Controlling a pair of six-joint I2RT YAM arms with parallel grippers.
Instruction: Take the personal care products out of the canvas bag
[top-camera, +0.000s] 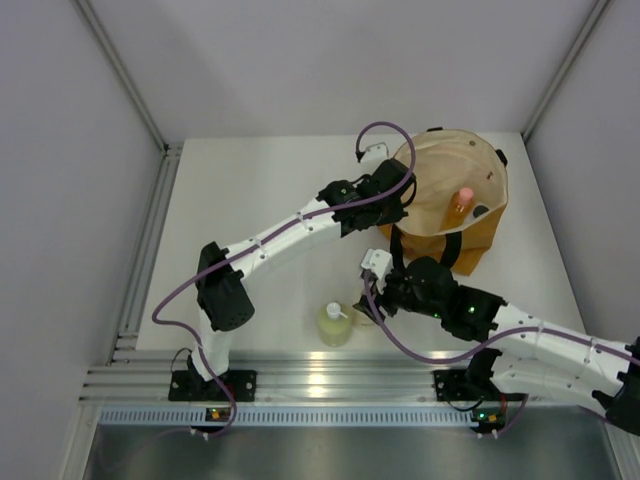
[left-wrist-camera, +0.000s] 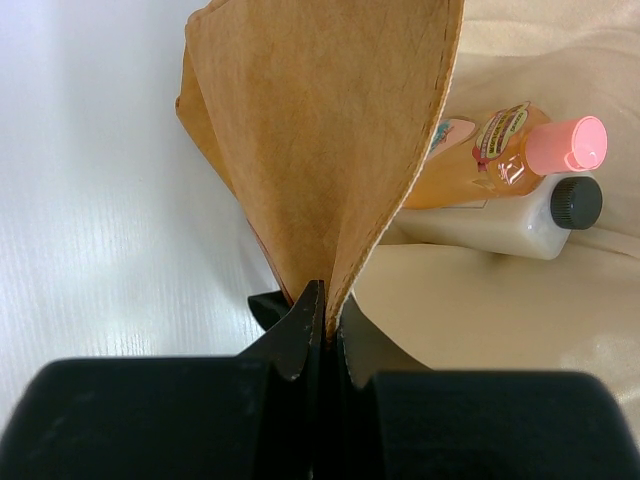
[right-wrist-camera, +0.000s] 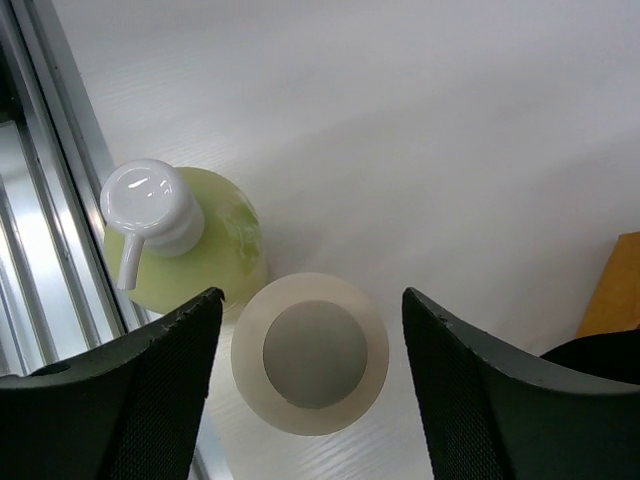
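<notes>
The mustard-tan canvas bag (top-camera: 482, 222) stands at the back right of the table with its mouth open. My left gripper (left-wrist-camera: 325, 300) is shut on the bag's rim (left-wrist-camera: 320, 130) and holds that wall up. Inside lie an orange bottle with a pink cap (left-wrist-camera: 500, 160) and a white black-capped bottle (left-wrist-camera: 500, 222). On the table in front, a cream round jar (right-wrist-camera: 312, 352) stands beside the yellow-green pump bottle (right-wrist-camera: 200, 235). My right gripper (right-wrist-camera: 312, 295) is open over the jar, with a gap on each side between the fingers and the jar.
A metal rail (right-wrist-camera: 50, 250) runs along the near table edge just in front of the pump bottle. The bag's black strap (top-camera: 452, 248) hangs down its front. Grey walls enclose the table on three sides.
</notes>
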